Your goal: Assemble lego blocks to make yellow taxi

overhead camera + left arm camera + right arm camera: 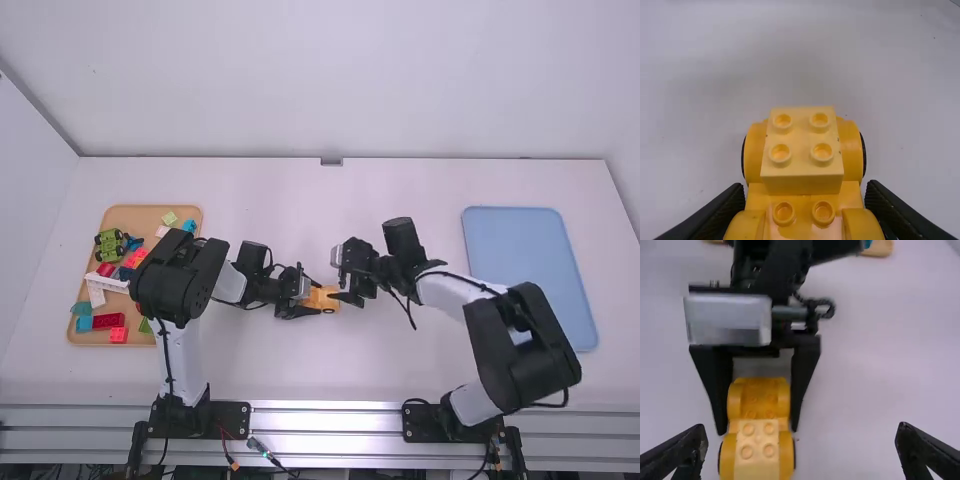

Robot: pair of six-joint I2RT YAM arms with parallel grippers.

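Observation:
A yellow car body point(321, 299) stands mid-table, with my left gripper point(309, 300) shut on its sides. Viewed from the left wrist, a pale yellow block point(802, 150) with four studs sits on the body between rounded fenders, and the left gripper point(806, 187) has a finger on either side. My right gripper point(346, 285) is just right of the car. Its fingers stand wide apart and hold nothing; in the right wrist view the right gripper point(802, 445) has the yellow car point(759, 432) left of centre, separate from both fingertips.
A wooden tray point(150, 218) at the left holds loose coloured blocks and a green wheeled piece point(109, 244). A blue tray point(528, 265) lies at the right, beyond the right arm. The left arm's links pass over the wooden tray's right side.

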